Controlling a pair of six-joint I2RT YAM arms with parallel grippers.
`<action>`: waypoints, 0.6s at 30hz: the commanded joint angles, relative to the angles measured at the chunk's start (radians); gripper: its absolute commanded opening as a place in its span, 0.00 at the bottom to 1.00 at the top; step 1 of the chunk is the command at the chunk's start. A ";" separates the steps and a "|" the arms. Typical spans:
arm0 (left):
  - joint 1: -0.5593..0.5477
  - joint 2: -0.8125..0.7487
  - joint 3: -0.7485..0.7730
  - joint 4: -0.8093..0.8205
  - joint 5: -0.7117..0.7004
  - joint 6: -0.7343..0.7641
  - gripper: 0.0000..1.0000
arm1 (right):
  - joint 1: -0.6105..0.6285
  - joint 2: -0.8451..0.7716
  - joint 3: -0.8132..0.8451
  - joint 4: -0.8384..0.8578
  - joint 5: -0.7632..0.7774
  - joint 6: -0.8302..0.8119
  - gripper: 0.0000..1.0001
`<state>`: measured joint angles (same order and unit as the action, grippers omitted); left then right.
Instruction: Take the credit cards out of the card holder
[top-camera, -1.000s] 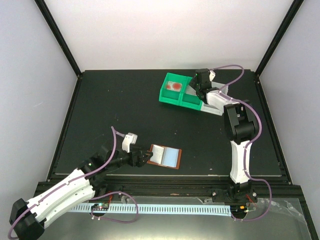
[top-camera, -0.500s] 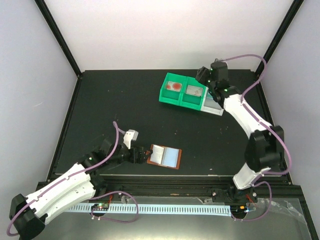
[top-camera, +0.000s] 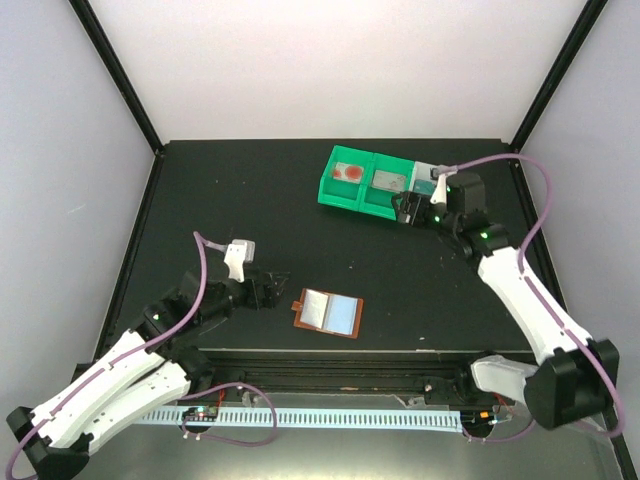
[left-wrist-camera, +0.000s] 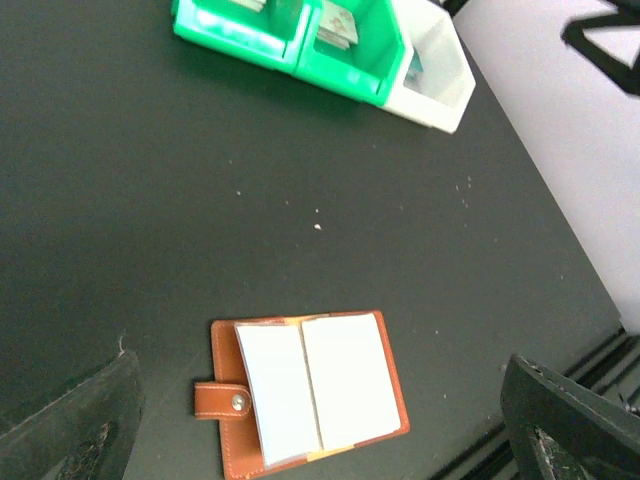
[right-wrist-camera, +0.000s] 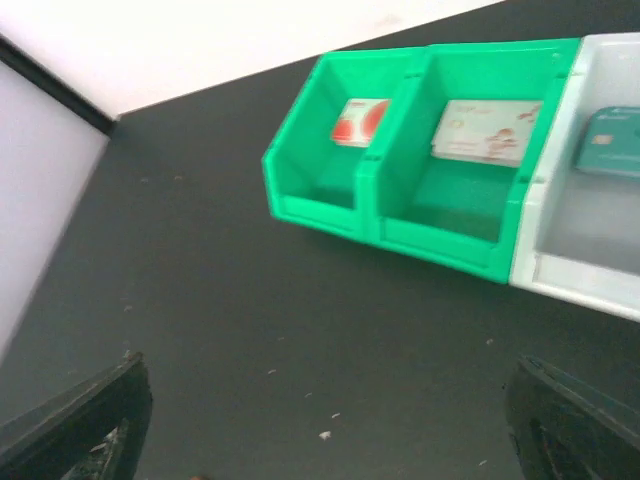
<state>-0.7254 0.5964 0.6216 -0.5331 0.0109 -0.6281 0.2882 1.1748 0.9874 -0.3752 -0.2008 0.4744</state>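
1. the card holder (left-wrist-camera: 224, 352) lies open and flat on the dark table (top-camera: 250, 200), near its front edge, with the snap tab (left-wrist-camera: 222, 400) pointing toward the left arm.
2. two pale faces show inside it, the right one bluish from above. we cannot tell card from pocket there.
3. the left gripper (top-camera: 274, 291) sits just left of the holder, apart from it. its fingers are spread wide and nothing is between them.
4. between that gripper and the holder we see only tabletop, and beyond the holder a few pale specks (left-wrist-camera: 318, 226).
5. at the back right stand two joined green bins (right-wrist-camera: 320, 205) with a white bin (right-wrist-camera: 580, 280) touching their right side.
6. credit cards lie in them, some stacked. we see a red-marked card (right-wrist-camera: 358, 120) in the left green one, a pinkish card (right-wrist-camera: 480, 130) in the right green one and a teal card (right-wrist-camera: 608, 140) in the white one.
7. the right gripper (top-camera: 408, 207) hangs at the near side of the bins, by the seam of green and white. its fingers are far apart and it holds nothing.
8. a second ago the right gripper was down over the bins and hid the teal card. now it is drawn back toward us and that card shows.
9. the left gripper was then right at the holder's tab. now it is pulled back to the left.
10. the holder lies in about the same place.
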 joint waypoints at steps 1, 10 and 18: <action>0.008 -0.003 0.070 -0.054 -0.062 0.015 0.99 | -0.001 -0.133 -0.029 -0.096 -0.133 -0.088 1.00; 0.009 -0.045 0.113 -0.057 -0.060 0.021 0.99 | -0.001 -0.360 -0.102 -0.236 -0.237 -0.110 1.00; 0.009 -0.091 0.096 -0.034 -0.029 -0.006 0.99 | -0.001 -0.488 -0.216 -0.239 -0.254 -0.090 1.00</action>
<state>-0.7212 0.5358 0.6998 -0.5777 -0.0372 -0.6258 0.2882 0.7170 0.8158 -0.5877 -0.4232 0.3828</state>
